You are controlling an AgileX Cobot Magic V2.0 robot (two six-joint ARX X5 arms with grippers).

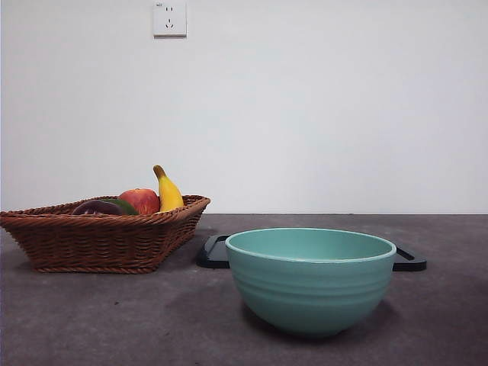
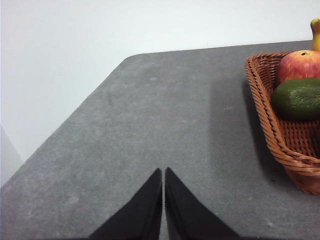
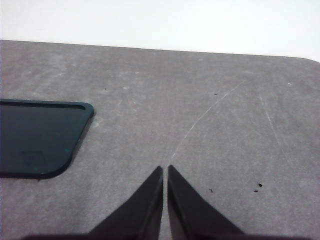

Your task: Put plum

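The plum (image 1: 93, 207) shows as a dark purple-maroon hump at the left of the wicker basket (image 1: 99, 240), partly hidden by the rim. The left wrist view does not show it. My left gripper (image 2: 163, 171) is shut and empty over bare table, apart from the basket (image 2: 272, 135), which lies off to one side. My right gripper (image 3: 165, 168) is shut too, holding nothing, over the grey tabletop beside a dark tray (image 3: 35, 140). Neither gripper appears in the front view.
The basket also holds a red apple (image 1: 141, 200), a dark green oval fruit (image 1: 122, 204) and a banana (image 1: 168, 191). A teal bowl (image 1: 309, 278) stands in front at the centre, with the black tray (image 1: 410, 261) lying flat behind it.
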